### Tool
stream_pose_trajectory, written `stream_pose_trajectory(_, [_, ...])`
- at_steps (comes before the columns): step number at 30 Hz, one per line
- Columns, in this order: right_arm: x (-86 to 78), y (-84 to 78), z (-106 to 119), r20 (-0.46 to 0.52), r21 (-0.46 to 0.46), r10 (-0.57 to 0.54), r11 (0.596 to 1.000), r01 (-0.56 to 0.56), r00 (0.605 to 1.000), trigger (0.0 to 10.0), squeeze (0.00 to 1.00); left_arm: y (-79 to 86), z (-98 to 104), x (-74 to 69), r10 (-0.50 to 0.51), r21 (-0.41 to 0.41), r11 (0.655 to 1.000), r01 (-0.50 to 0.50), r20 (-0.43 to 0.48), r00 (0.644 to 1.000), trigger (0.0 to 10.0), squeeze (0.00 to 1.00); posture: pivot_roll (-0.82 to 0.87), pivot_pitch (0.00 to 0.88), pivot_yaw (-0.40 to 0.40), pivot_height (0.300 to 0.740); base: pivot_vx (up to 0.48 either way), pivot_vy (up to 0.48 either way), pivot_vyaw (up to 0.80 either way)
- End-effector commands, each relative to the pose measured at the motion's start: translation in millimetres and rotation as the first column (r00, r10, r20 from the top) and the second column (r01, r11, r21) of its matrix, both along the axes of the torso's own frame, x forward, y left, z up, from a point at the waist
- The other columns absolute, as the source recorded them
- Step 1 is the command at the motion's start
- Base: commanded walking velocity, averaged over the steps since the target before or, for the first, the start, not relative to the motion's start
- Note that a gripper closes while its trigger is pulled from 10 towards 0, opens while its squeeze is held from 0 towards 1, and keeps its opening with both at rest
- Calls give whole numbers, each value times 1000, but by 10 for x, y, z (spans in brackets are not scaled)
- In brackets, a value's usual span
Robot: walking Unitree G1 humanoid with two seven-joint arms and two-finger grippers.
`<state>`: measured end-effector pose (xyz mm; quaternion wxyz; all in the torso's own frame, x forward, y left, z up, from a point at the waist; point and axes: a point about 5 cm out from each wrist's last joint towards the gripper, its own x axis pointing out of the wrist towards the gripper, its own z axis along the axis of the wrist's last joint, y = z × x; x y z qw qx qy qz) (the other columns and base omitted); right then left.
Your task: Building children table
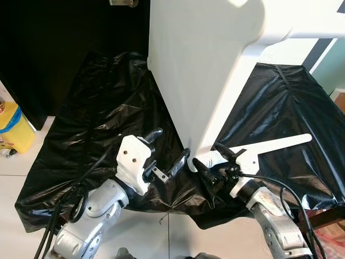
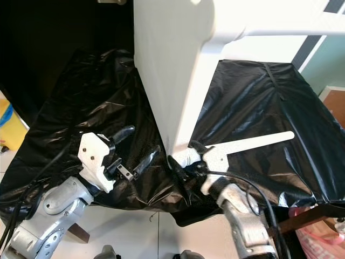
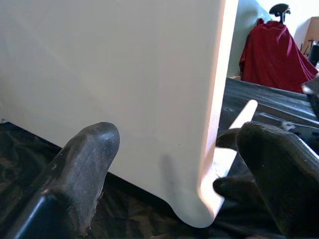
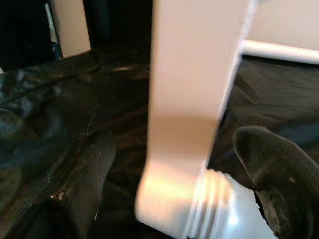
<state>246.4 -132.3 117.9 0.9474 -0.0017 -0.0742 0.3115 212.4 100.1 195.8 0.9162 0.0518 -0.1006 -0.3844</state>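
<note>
Both grippers sit at the near edge of a surface draped in black plastic sheeting [image 1: 102,108], just below a large white table panel [image 1: 205,70] that stands upright on the sheeting and leans away from the robot. Its rounded lower corner comes down between the two arms. On the robot's left, the left gripper [image 1: 168,152] hangs with its two black fingers spread apart and nothing between them; one finger points up toward the sheeting and the other reaches toward the panel's lower corner, close to it, though contact cannot be made out. In the left wrist view the panel's flat face and rounded corner [image 3: 199,214] stand ahead of the spread fingers [image 3: 84,164]. On the robot's right, the right gripper [image 1: 213,162] sits right at the foot of the panel, its fingers apart on either side of the panel's narrow edge, as the right wrist view shows, where the fingers [image 4: 84,169] flank it. A white ribbed piece [image 4: 214,199] lies at the panel's foot. A long white tapered part [image 1: 269,145] lies across the sheeting beside the right gripper, pointing away to the right. A yellow container [image 1: 13,129] stands on the floor at far left.
</note>
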Motion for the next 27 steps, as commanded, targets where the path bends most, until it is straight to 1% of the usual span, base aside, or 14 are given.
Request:
stream_pose_trajectory(1, [-70, -104, -13, -17, -20, 12, 1000, -12, 1000, 10000, 0, -45, -73, -43, -114, 54, 992, 116, -31, 993, 10000, 0, 49, 38, -95, 740, 0, 0, 0])
stream_pose_trajectory(2, [-101, -139, -18, -24, -36, 20, 999, -21, 1000, 10000, 0, -43, -81, -43, -115, 57, 992, 117, -32, 993, 10000, 0, 47, 38, -94, 740, 0, 0, 0])
stream_pose_trajectory(4, [-218, -268, -52, -67, -88, 61, 994, -67, 996, 10000, 0, -48, -91, -42, -124, 70, 990, 126, -33, 992, 10000, 0, 39, 37, -86, 740, 0, 0, 0])
stream_pose_trajectory(5, [-239, -290, -59, -72, -103, 68, 992, -75, 995, 10000, 0, -49, -91, -42, -126, 72, 989, 128, -33, 991, 10000, 0, 38, 36, -85, 740, 0, 0, 0])
stream_pose_trajectory(6, [-273, -377, -55, -83, -122, 52, 991, -61, 995, 10000, 0, -47, -89, -39, -128, 78, 988, 130, -30, 991, 10000, 0, 37, 35, -82, 740, 0, 0, 0])
stream_pose_trajectory(7, [-277, -416, -47, -82, -126, 38, 991, -48, 996, 10000, 0, -45, -86, -37, -128, 81, 988, 130, -28, 991, 10000, 0, 37, 35, -82, 740, 0, 0, 0])
stream_pose_trajectory(8, [-277, -450, -33, -73, -151, 12, 988, -23, 997, 10000, 0, -39, -83, -37, -127, 84, 988, 129, -27, 991, 10000, 0, 36, 36, -80, 740, 0, 0, 0])
stream_pose_trajectory(9, [-278, -452, -30, -72, -158, 9, 987, -21, 997, 10000, 0, -38, -83, -37, -127, 85, 988, 129, -27, 991, 10000, 0, 36, 36, -80, 740, 0, 0, 0])
stream_pose_trajectory(10, [-269, -546, -73, -76, -177, -22, 984, 8, 997, 10000, 0, -30, -92, -33, -126, 81, 988, 128, -30, 992, 10000, 0, 34, 37, -79, 740, 0, 0, 0])
stream_pose_trajectory(11, [-211, -671, -60, -75, -190, -87, 979, 71, 993, 10000, 0, -21, -82, -29, -126, 79, 989, 128, -32, 991, 10000, 0, 37, 37, -75, 740, 0, 0, 0])
stream_pose_trajectory(12, [-178, -711, -40, -63, -194, -119, 975, 105, 991, 10000, 0, -18, -77, -26, -126, 83, 988, 128, -35, 991, 10000, 0, 39, 38, -75, 740, 0, 0, 0])
stream_pose_trajectory(17, [-89, -762, -31, -48, -193, -187, 966, 174, 981, 10000, 0, -13, -112, -16, -124, 120, 984, 129, -44, 991, 10000, 0, 45, 36, -74, 740, 0, 0, 0])
stream_pose_trajectory(20, [-49, -765, -42, -57, -176, -207, 965, 194, 977, 10000, 0, -7, -124, -15, -122, 123, 984, 127, -44, 992, 10000, 0, 47, 38, -73, 740, 0, 0, 0])
stream_pose_trajectory(27, [93, -630, -80, -71, -149, -192, 972, 180, 979, 10000, 0, 7, -133, -23, -118, 116, 986, 122, -38, 992, 10000, 0, 52, 42, -74, 740, 0, 0, 0])
